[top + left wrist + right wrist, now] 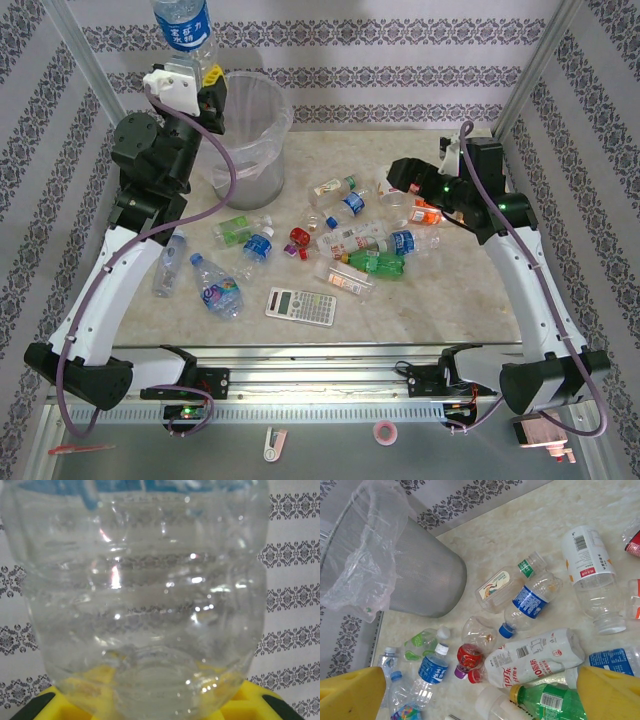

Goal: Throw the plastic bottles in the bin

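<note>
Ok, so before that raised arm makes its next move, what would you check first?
1. Grip: ok. The left tool is shut on the blue-label bottle, held high.
2. Bottle over the bin mouth: cannot tell; in the top view it looks left of the rim.
3. Bin upright, mouth unblocked: ok.
4. Right tool out of the way: ok; it is open, above the loose bottles, away from the bin.
5. Is the table cleared: not ok; many bottles and a calculator lie there.
</note>
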